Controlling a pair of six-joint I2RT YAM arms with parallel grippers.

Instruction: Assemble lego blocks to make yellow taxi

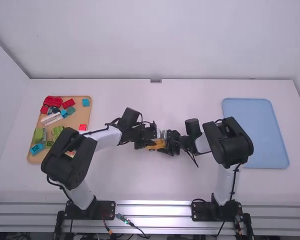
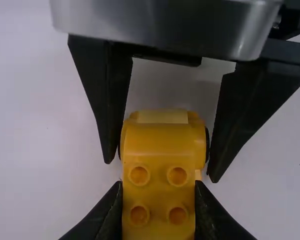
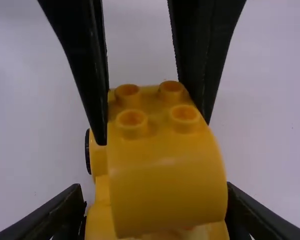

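At the middle of the table my left gripper and right gripper meet at a yellow wheeled base. In the left wrist view, my left gripper is shut on a yellow curved block with studs; the right fingers stand at both sides of the base behind it. My right gripper is closing on the yellow wheeled base in the right wrist view, where the curved block lies over it. Whether the two pieces are pressed together I cannot tell.
An orange-brown tray at the left holds several red, green, blue and white blocks. A light blue tray lies at the right. Both forearms reach inward over the table between the trays.
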